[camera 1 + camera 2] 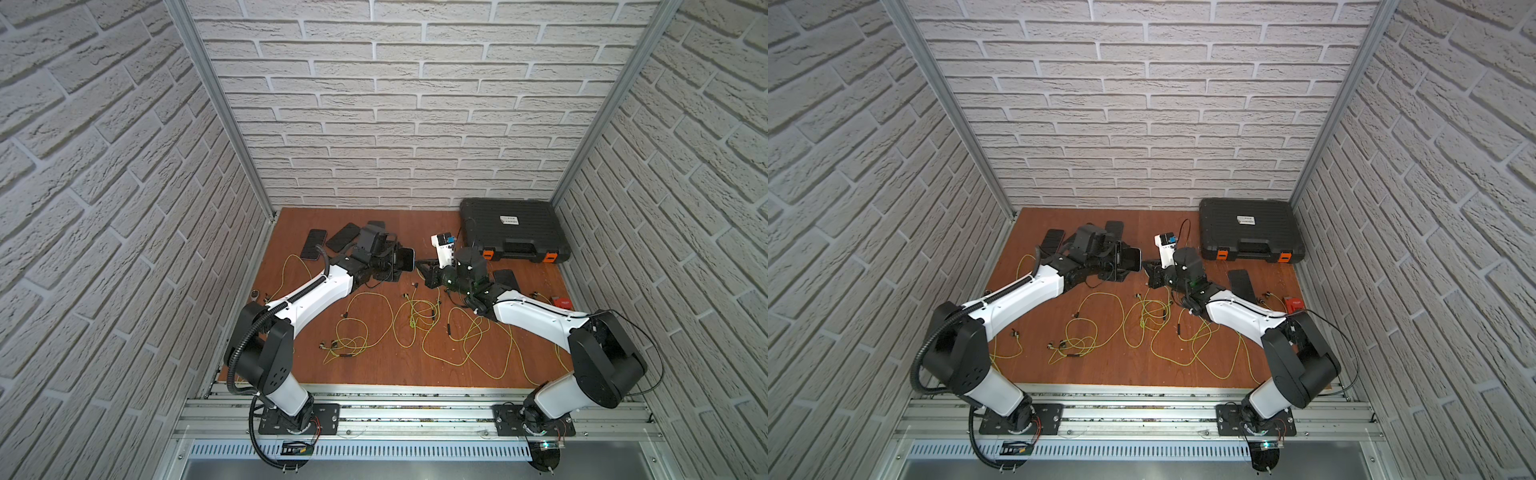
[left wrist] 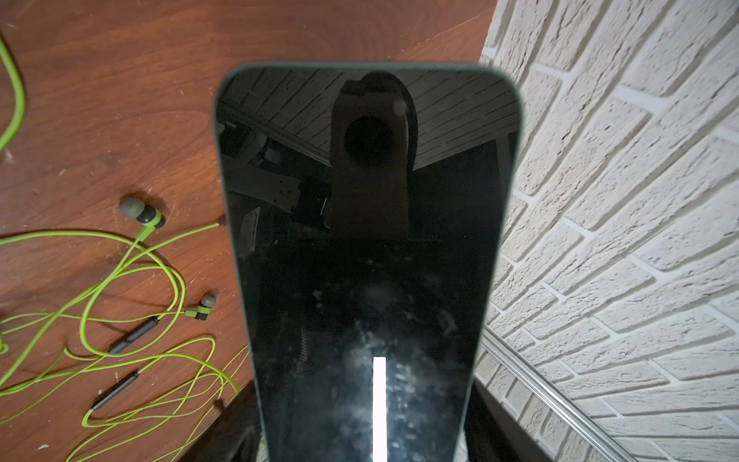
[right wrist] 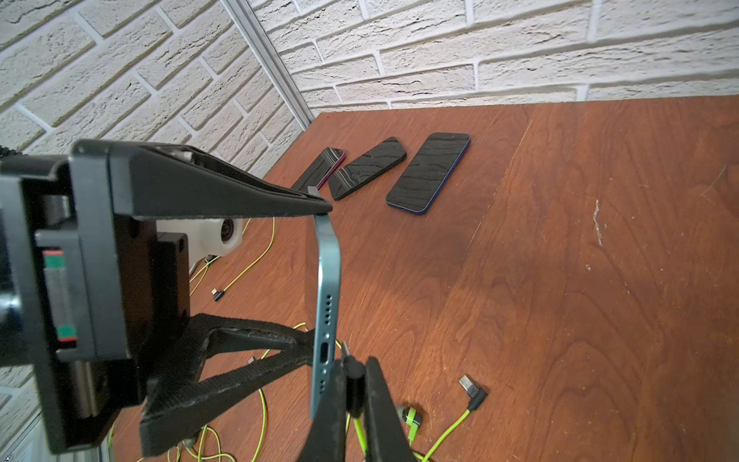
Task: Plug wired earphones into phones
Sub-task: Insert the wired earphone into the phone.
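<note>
In a top view the left tool [image 1: 400, 261] holds one phone [image 2: 360, 280] lifted above the tabletop [image 1: 374, 365], a little toward 12 o'clock from its middle. Its jaws stand wide and press on the two long edges of the phone, and the port [image 3: 325, 353] looks toward 3 o'clock. There the right tool [image 3: 356, 380] is closed tight on a small plug [image 3: 347, 354]. The tip is just beside the port, not yet inside as far as we see.

We judge the phone stiff but smooth, so it can slip when pushed. The plug is light and its green cord [image 3: 360, 436] is soft, so we would take the hard plug body, never the cord. Three more phones [image 3: 428, 172] lie at 10 o'clock.
</note>
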Available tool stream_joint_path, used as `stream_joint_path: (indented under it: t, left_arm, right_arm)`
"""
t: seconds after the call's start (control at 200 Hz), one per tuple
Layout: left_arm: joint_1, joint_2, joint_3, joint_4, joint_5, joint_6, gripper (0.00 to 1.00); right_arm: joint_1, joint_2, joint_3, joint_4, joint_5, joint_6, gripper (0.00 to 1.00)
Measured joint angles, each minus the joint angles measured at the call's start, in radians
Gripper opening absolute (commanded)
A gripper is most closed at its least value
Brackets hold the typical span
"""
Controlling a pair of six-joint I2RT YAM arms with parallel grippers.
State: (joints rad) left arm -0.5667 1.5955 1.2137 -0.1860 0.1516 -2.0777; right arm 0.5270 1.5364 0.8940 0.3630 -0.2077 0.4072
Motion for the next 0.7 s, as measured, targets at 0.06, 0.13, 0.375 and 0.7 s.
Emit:
stream_joint_path:
  t: [0.06,0.13,0.375,0.7]
  left_arm:
    - [0.000,0.000,0.000,0.001,0.000,0.000,0.00]
    - [0.000,0.000,0.000,0.001,0.000,0.000,0.00]
    - [0.000,0.000,-0.004,0.003,0.000,0.002,0.00]
    - [0.000,0.000,-0.004,0.007,0.000,0.002,0.00]
  right_arm:
    - [0.000,-0.001,0.000,0.000,0.005,-0.003,0.06]
    - [0.002,-0.008,0.000,-0.009,0.019,-0.016,0.06]
    - [0.002,-0.087,0.000,-0.029,0.039,-0.056,0.06]
    - [0.007,-0.061,0.002,-0.031,0.029,-0.056,0.06]
